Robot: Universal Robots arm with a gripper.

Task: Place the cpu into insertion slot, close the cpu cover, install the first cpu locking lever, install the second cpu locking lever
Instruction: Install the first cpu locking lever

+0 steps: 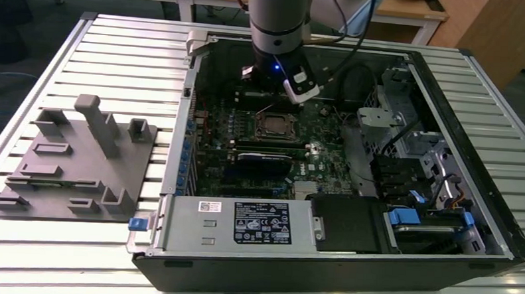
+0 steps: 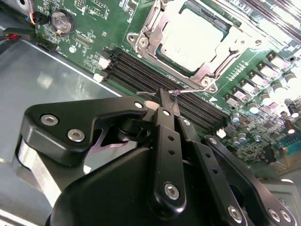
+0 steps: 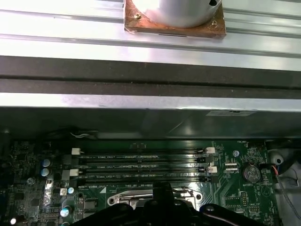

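Tool: fingers drawn together, tips just over the black memory slots and touching a thin wire lever; cannot tell if they pinch it.
Wire lever: sticks out from the socket's corner, over the memory slots to the tool tips.
Cpu cover: silver frame lying flat, just beyond the tips.
Cpu: seated inside the frame's cut-out, apart from the tool.
Insertion slot: mid-motherboard, just in front of the arm.
Computer case: open on the slatted table, with a grey fixture plate on the exterior view's left.
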